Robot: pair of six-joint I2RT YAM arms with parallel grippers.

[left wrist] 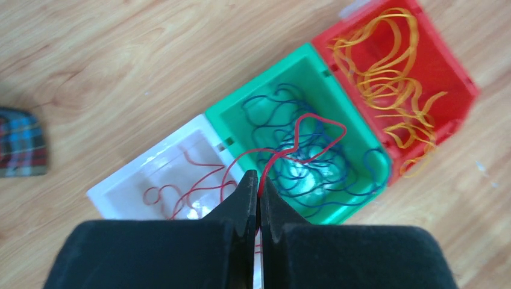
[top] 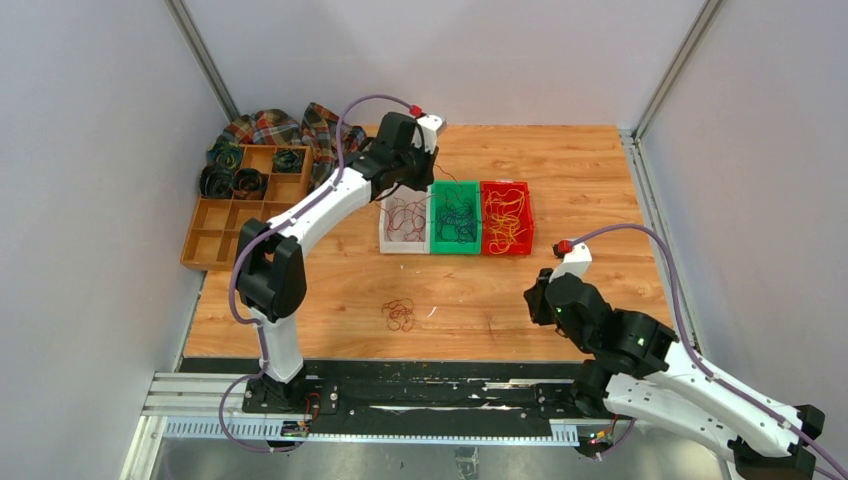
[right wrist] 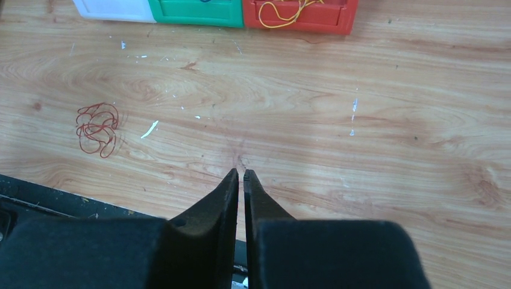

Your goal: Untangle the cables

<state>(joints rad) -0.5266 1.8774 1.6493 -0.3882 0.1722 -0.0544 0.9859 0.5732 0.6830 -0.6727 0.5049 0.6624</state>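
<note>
Cables, very thin flexible wire strands, lie in two places: most are sorted by colour into three small plastic bins standing side by side near the middle of the wooden table [top: 600, 180], and a small tangle of red strands [top: 398, 314] lies by itself on the bare wood nearer the arm bases. The white bin [left wrist: 150, 159] holds red strands [left wrist: 187, 186], the green bin [left wrist: 265, 77] dark blue ones [left wrist: 313, 174], and the red bin [left wrist: 449, 57] yellow-orange ones [left wrist: 385, 66], so the layout looks like a colour sort in which each freed strand goes to its own bin. The left gripper [left wrist: 259, 180] hangs above the seam between the white and green bins, its jaws pinched tight on one loose red strand [left wrist: 313, 115], probably held high so the wire hangs free of the others before it is dropped. From the fingertips that strand runs out over the green bin towards the red one, bends into a rounded loop and doubles back, with a tail curving towards the white bin. Its long axis therefore crosses the row of bins and overlies the blue wires, the wrong compartment for it. The right gripper [right wrist: 241, 174] hovers over bare table, well to the side of the red tangle, jaws all but together with nothing between them. The tangle is a compact knot with no clear long axis.
</note>
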